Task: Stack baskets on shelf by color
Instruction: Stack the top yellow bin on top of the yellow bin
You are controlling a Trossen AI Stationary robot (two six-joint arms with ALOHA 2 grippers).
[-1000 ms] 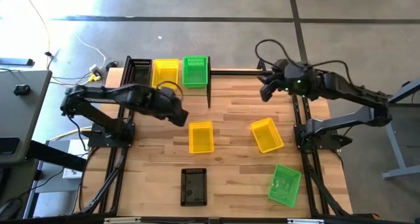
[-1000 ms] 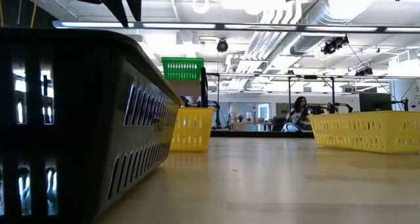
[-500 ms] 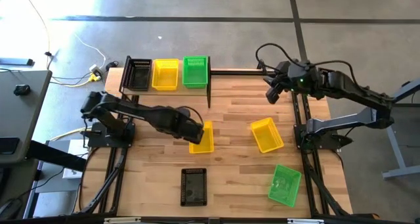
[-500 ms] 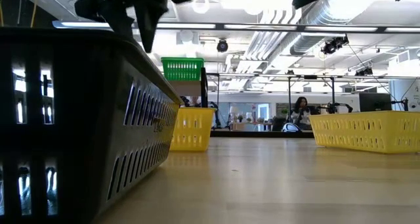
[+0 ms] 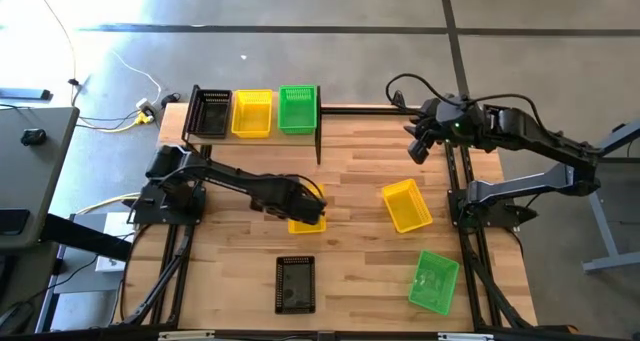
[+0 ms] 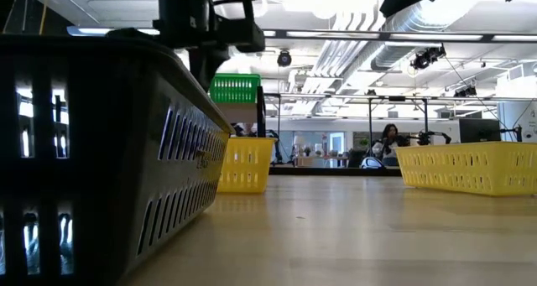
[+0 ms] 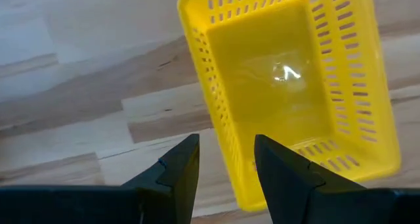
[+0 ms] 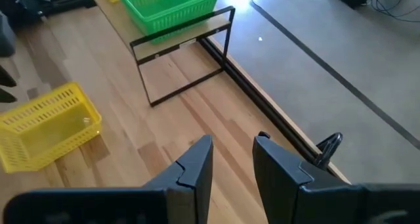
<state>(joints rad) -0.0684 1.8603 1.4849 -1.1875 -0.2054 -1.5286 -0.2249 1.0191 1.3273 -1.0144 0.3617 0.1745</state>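
Observation:
My left gripper (image 5: pixel 308 209) (image 7: pixel 226 168) is open and hovers over the yellow basket (image 5: pixel 312 224) (image 7: pixel 295 86) that stands upright at the table's middle. One finger is outside its side wall near a corner and the other over that wall; no touch shows. My right gripper (image 5: pixel 418 146) (image 8: pixel 233 161) is open, high over the far right of the table. The shelf (image 5: pixel 176 119) at the far left edge carries a black (image 5: pixel 210 111), a yellow (image 5: pixel 252 113) and a green basket (image 5: pixel 297 109).
Loose on the table stand another yellow basket (image 5: pixel 405 204) right of the middle, a green one (image 5: pixel 433 281) at the near right and a black one (image 5: pixel 295 284) at the near middle. The shelf's black frame (image 5: pixel 319 131) juts toward the table's middle. People show in the room behind.
My left gripper has swung away from the shelf toward the table's near edge and right, and has come down over the middle yellow basket. My right gripper has shifted a little toward the right edge. No basket has moved.

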